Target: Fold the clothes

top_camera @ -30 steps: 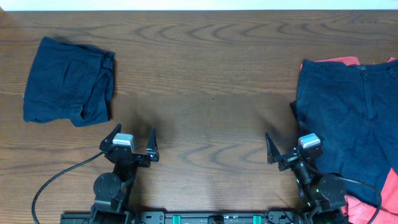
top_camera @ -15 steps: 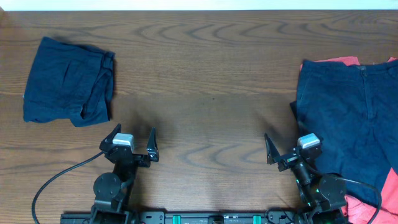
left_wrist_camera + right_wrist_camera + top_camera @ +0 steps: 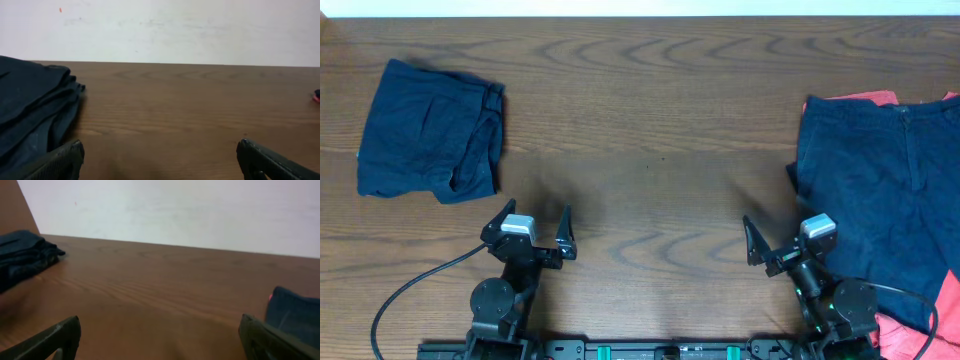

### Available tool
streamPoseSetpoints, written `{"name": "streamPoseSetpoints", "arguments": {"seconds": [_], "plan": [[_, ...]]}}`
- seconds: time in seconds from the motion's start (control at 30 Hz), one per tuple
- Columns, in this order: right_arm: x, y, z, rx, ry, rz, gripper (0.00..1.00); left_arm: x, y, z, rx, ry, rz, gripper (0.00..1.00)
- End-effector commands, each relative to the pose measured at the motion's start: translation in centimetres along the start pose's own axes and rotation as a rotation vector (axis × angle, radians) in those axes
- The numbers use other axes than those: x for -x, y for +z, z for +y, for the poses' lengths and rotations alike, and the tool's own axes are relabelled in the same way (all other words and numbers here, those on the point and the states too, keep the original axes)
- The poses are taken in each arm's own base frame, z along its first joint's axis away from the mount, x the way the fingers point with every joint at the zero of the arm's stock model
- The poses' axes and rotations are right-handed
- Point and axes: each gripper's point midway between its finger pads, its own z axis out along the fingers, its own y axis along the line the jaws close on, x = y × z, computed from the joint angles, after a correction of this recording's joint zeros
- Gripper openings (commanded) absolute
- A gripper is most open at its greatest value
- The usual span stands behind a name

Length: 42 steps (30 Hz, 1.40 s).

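Dark navy shorts (image 3: 880,190) lie spread flat at the right of the table, waistband at the far end, over red-pink clothes; an edge shows in the right wrist view (image 3: 295,315). A second navy garment (image 3: 430,130) lies folded at the far left and shows in the left wrist view (image 3: 30,115) and the right wrist view (image 3: 25,255). My left gripper (image 3: 531,226) is open and empty near the front edge, right of the folded garment. My right gripper (image 3: 777,236) is open and empty just left of the spread shorts. Its right finger is hidden.
Red-pink clothes (image 3: 865,98) stick out from under the shorts at the far right and at the front right corner (image 3: 945,310). A black cable (image 3: 410,290) loops at the front left. A white wall (image 3: 160,30) stands behind the table's far edge.
My right gripper has shifted very slightly to the left. The left arm and both garments have not moved.
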Motion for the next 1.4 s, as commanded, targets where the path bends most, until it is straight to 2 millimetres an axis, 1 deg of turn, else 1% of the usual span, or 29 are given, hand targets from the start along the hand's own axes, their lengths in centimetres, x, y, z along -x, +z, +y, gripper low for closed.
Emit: {"name": "streamPoseSetpoints", "arguments": {"seconds": [0.0,0.13,0.27,0.37,0.57,0.67,0.77,0.83,0.93,1.0,1.07,1.1,1.13,1.17,1.2,1.23,1.3,1.33,1.37], "plan": [[3.8,-0.8,0.4,-0.002,0.024,-0.042,0.99,3.5,-0.8,-0.6,-0.018,-0.019,-0.07,0.98],[5.5,-0.9,0.0,-0.038,0.039,0.04,0.99,6.3,-1.3,-0.9,-0.017,-0.019,-0.058,0.98],[6.3,0.3,-0.1,-0.051,0.064,0.18,0.99,8.5,-1.0,-1.1,-0.003,-0.021,0.046,0.98],[6.9,1.8,-0.2,-0.057,0.086,0.298,0.99,9.8,0.0,-1.3,0.012,-0.024,0.167,0.98],[8.3,6.1,-1.0,-0.043,0.185,0.577,0.99,11.8,2.8,-1.4,0.046,-0.03,0.44,0.98],[8.8,8.1,-1.8,-0.028,0.267,0.714,0.99,12.4,4.0,-1.5,0.06,-0.029,0.56,0.98],[9.5,10.4,-3.8,-0.061,0.31,0.799,0.99,12.5,5.3,-1.5,0.072,-0.031,0.652,0.98],[9.9,11.7,-4.5,-0.062,0.328,0.812,0.99,12.2,6.0,-1.4,0.068,-0.009,0.687,0.98],[9.9,14.3,-6.7,-0.079,0.243,0.785,0.99,11.3,6.7,-1.5,0.061,-0.013,0.722,0.98],[9.1,15.7,-9.7,-0.183,0.224,0.771,0.99,10.8,6.8,-1.9,0.036,-0.024,0.743,0.98],[7.7,16.5,-12.9,-0.319,0.25,0.772,0.99,10.5,6.7,-2.2,0.02,-0.032,0.756,0.98],[6.7,16.8,-14.7,-0.396,0.279,0.774,0.95,10.4,6.7,-2.3,0.016,-0.034,0.759,0.98],[5.8,17.0,-16.1,-0.46,0.311,0.775,0.85,10.4,6.7,-2.3,0.016,-0.034,0.76,0.98],[4.7,17.3,-17.5,-0.524,0.353,0.774,0.78,10.4,6.6,-2.3,0.014,-0.035,0.76,0.98],[3.5,17.7,-18.8,-0.569,0.382,0.772,0.77,10.5,6.7,-2.3,0.013,-0.035,0.758,0.98],[2.5,18.1,-19.8,-0.6,0.397,0.772,0.79,10.5,6.6,-2.4,0.012,-0.035,0.758,0.98],[0.4,18.8,-21.7,-0.659,0.406,0.775,0.89,10.5,6.6,-2.4,0.009,-0.036,0.758,0.98],[-1.0,19.2,-22.7,-0.685,0.406,0.781,0.91,10.5,6.6,-2.4,0.01,-0.036,0.758,0.98],[-1.9,19.5,-23.3,-0.694,0.407,0.785,0.92,10.5,6.6,-2.4,0.009,-0.037,0.758,0.98]]}}
